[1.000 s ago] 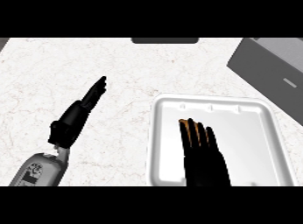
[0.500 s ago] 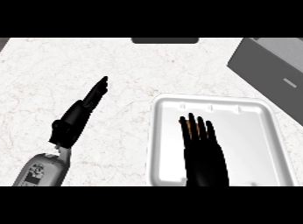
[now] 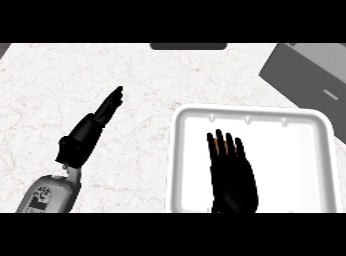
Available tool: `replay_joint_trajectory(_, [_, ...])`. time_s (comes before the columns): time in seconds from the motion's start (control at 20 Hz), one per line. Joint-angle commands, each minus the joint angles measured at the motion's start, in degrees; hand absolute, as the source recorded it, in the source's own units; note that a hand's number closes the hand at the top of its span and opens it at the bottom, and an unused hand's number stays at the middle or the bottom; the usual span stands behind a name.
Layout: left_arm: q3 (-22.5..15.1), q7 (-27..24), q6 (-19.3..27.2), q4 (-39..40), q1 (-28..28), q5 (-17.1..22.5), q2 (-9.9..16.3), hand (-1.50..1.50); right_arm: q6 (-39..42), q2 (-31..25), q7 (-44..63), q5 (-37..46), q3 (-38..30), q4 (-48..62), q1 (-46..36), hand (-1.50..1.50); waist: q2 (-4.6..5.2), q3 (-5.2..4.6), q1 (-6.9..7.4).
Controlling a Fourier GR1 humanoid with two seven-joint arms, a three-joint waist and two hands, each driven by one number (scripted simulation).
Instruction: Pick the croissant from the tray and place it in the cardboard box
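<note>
The right hand (image 3: pixel 231 167) covers nearly all of the croissant (image 3: pixel 220 146) (only thin brown slivers show between its fingers), so contact perhaps cannot be judged. The cardboard box (image 3: pixel 320 80) runs off the right edge.

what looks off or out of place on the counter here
One thing stands out. The white tray is tilted, its far edge raised off the counter; the right robot hand covers the croissant, showing only orange slivers between its fingers. The left robot hand rests open beside the tray.
</note>
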Motion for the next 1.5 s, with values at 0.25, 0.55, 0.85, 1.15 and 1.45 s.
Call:
replay_joint_trajectory(0.25, [2.1, -3.8, -2.3, 1.5, 1.9, -1.9, -1.6, 0.00, -1.0, 2.4, -0.8, 2.0, -0.5, 4.8, 1.2, -1.50, 0.04, 0.03, 0.06])
replay_joint_trajectory(0.55, [3.4, 1.7, -2.4, 1.1, -1.9, -2.6, -2.8, 0.00, 0.1, 0.8, -2.3, 2.8, -3.0, 4.8, 0.4, -1.50, 0.04, 0.03, -0.06])
replay_joint_trajectory(0.85, [3.7, 0.9, -3.6, -0.9, 0.9, -2.1, -2.7, 0.00, -3.9, -0.9, -6.3, 3.0, -7.5, 12.6, -2.5, -1.50, 0.09, 0.03, 0.14])
replay_joint_trajectory(1.15, [2.4, -1.2, -2.7, 0.9, 1.2, -4.6, -4.2, 0.00, -5.7, -1.7, -8.8, 3.7, -6.5, 14.8, -0.9, 1.50, 0.08, 0.03, 0.00])
replay_joint_trajectory(1.45, [5.1, -2.5, -4.7, 1.9, 0.5, -3.1, -3.1, 0.00, -10.8, -0.6, -9.0, 9.0, -4.2, 16.2, -2.9, 1.50, 0.08, 0.03, 0.09])
